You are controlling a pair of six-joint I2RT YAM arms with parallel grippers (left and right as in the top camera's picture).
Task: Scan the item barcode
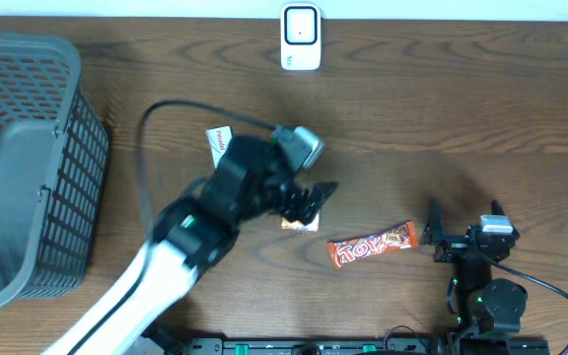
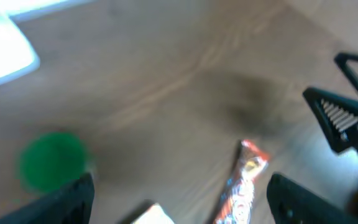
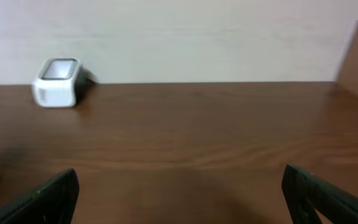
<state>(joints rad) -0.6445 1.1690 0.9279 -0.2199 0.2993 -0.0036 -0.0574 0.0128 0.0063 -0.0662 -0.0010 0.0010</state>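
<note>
1. The left end effector (image 1: 311, 202) hangs over the middle of the brown wooden counter (image 1: 442, 108). In its wrist view the two black fingers (image 2: 67, 200) stand wide apart with nothing gripped between them.
2. A small orange-and-white packet (image 1: 300, 224) lies flat on the counter just at 6 o'clock of the left fingertips. Whether the fingers touch it cannot be told from overhead.
3. The white box-shaped barcode scanner (image 1: 301, 37) stands at the counter's 12 o'clock edge, well apart from the packet.
4. The right end effector (image 1: 434, 235) hovers at about 4 o'clock over the counter. Its jaws are spread wide and empty, and its wrist view faces the scanner.
5. A long red-and-orange candy bar (image 1: 373, 247) lies flat between the two end effectors, its right end just beside the right fingertips.
6. A white rectangular packet (image 1: 220, 141) lies at 10 o'clock of the left wrist, partly hidden by the arm.
7. A grey plastic mesh basket (image 1: 28, 158) occupies the 9 o'clock side.
8. A blurred green round object (image 2: 51, 160) shows in the left wrist view; its identity cannot be told.
</note>
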